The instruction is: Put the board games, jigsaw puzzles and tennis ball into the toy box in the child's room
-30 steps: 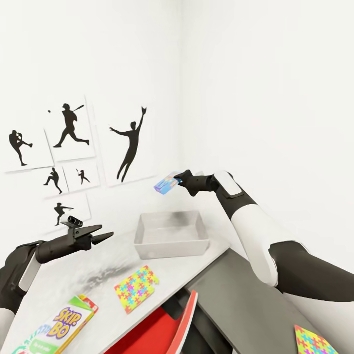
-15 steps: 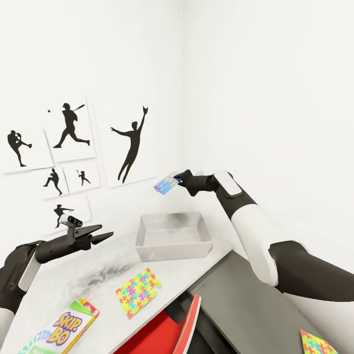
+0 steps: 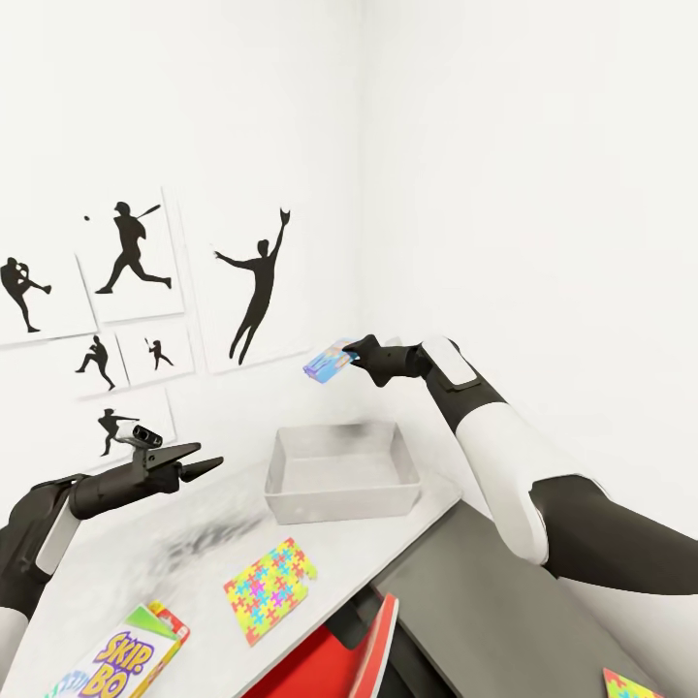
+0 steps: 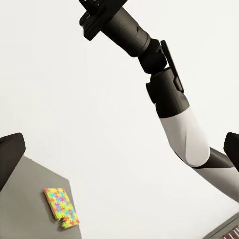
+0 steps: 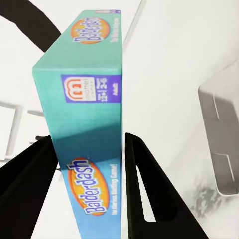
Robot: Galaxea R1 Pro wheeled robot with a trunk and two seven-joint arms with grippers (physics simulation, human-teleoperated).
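- The left gripper (image 3: 206, 466) hangs above the left part of the surface (image 3: 145, 543); its fingers are apart and hold nothing.
- A Skip-Bo game (image 3: 121, 664) lies at the near left edge.
- One puzzle (image 3: 268, 589) lies flat near the front edge, in front of the toy box (image 3: 341, 472).
- The toy box stands at the far right corner.
- The right gripper (image 3: 347, 359) is above the box, fingers clamped on a Balderdash game (image 5: 92, 124).
- A second puzzle (image 3: 635, 684) lies on the dark cabinet (image 3: 504, 601).
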